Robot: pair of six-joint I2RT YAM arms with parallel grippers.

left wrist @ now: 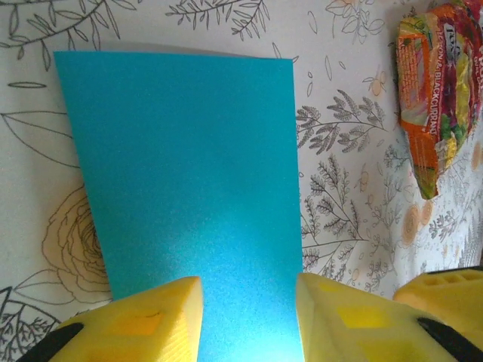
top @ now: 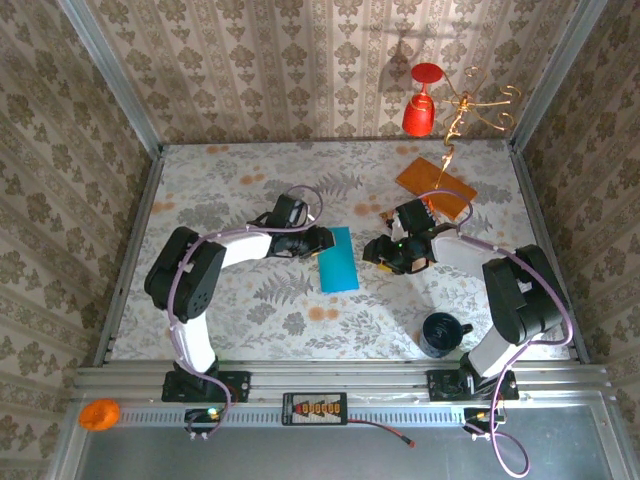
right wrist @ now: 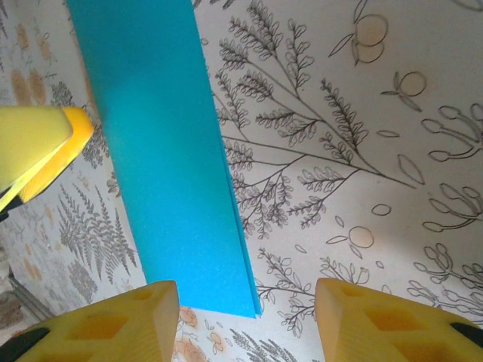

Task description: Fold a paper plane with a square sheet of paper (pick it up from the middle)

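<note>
There is one square sheet of paper (top: 338, 259), teal-blue and unmarked, lying flat near the middle of the patterned table (top: 250, 320). It is folded once, so it now shows as a long rectangle. In the right wrist view (right wrist: 162, 151) two layered edges run together down its long side to a sharp corner. Two arms reach in toward it. The left gripper (top: 319, 240) sits at the sheet's 10 o'clock edge. In its own camera (left wrist: 249, 305) its yellow fingers (left wrist: 151, 320) stand moderately apart with the flat sheet (left wrist: 185, 173) showing in the gap, clamped on nothing. Whether the tips touch the paper cannot be told. The right gripper (top: 384, 250) sits at the sheet's 3 o'clock, just beside it. In its own camera (right wrist: 247, 332) the fingers are spread wide and empty, with the sheet's corner between them. Elsewhere there is one orange card (top: 436, 183) at about 2 o'clock from the sheet, one dark mug (top: 441, 334) at 4 o'clock, and one red-and-yellow snack packet (left wrist: 436, 90) lying apart from the sheet. One red goblet (top: 424, 100) hangs against the back wall, and one orange ball (top: 99, 414) rests off the table at 8 o'clock.
</note>
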